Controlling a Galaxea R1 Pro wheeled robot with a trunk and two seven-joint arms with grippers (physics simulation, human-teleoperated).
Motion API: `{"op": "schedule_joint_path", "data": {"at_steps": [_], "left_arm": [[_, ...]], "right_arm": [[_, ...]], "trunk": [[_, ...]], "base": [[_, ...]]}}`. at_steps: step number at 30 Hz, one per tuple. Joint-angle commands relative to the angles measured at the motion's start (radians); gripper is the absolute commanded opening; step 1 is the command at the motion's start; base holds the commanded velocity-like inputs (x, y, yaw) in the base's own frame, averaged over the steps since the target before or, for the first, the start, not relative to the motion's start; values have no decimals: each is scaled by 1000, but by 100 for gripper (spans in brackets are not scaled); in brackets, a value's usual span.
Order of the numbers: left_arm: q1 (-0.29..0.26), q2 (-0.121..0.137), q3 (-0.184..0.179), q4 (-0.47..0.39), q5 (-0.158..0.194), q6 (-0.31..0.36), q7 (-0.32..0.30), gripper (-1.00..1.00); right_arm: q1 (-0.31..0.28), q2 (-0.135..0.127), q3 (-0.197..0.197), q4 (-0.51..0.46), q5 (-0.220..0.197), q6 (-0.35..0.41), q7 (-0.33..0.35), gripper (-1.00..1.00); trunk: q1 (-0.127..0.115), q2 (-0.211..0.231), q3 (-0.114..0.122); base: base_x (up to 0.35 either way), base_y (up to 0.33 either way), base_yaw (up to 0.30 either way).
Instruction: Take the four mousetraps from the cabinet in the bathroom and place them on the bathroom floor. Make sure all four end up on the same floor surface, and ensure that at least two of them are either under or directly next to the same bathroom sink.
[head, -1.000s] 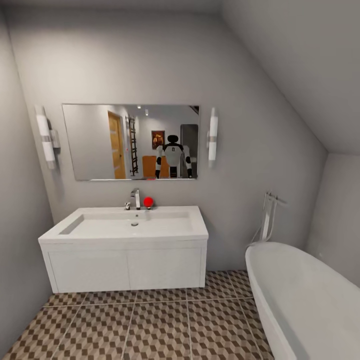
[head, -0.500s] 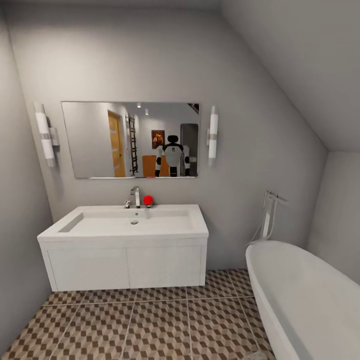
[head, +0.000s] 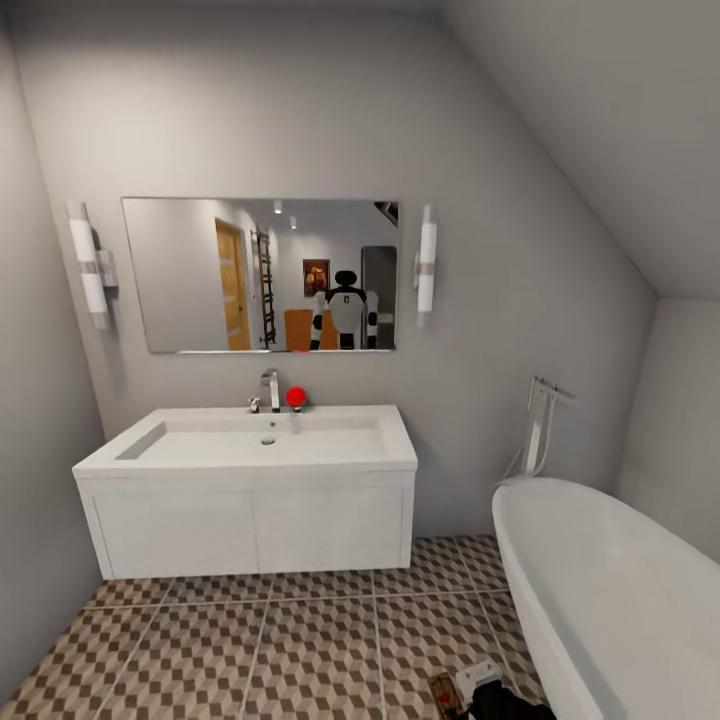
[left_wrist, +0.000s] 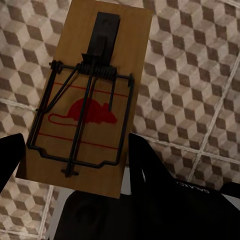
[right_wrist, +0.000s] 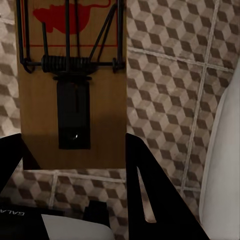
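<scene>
Head cam faces the white wall-hung bathroom sink (head: 250, 480) with chrome tap (head: 270, 388) and a red ball (head: 296, 397) beside it, mirror (head: 260, 274) above, bathtub (head: 610, 590) on the right, cube-pattern bathroom floor (head: 300, 650) below. Left gripper (left_wrist: 70, 155) is clamped on a mousetrap (left_wrist: 87, 95), board between both fingers, held above the tiles. Right gripper (right_wrist: 75, 150) likewise grips a second mousetrap (right_wrist: 75, 80) over the floor, tub edge beside it. At the head view's bottom edge a gripper with a trap (head: 445, 692) shows near the tub; can't tell which arm.
</scene>
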Motion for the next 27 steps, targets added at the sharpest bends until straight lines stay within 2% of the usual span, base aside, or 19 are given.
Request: {"op": "schedule_joint_path", "data": {"at_steps": [1,10,27], "left_arm": [[-1,0,-8,-1,10,3,-1,-100],[-1,0,-8,-2,10,2,0,-100],[-2,-6,-8,-2,9,0,2,-100]], "right_arm": [[-2,1,-8,-1,6,5,-4,-100],[-4,0,-11,-2,6,0,-3,-100],[-5,-1,-14,-2,5,-8,0,-100]], "trunk": [[4,-8,-5],[39,-71,-33],[104,-190,-86]], "base": [[0,37,0],[0,218,0],[0,16,0]]}}
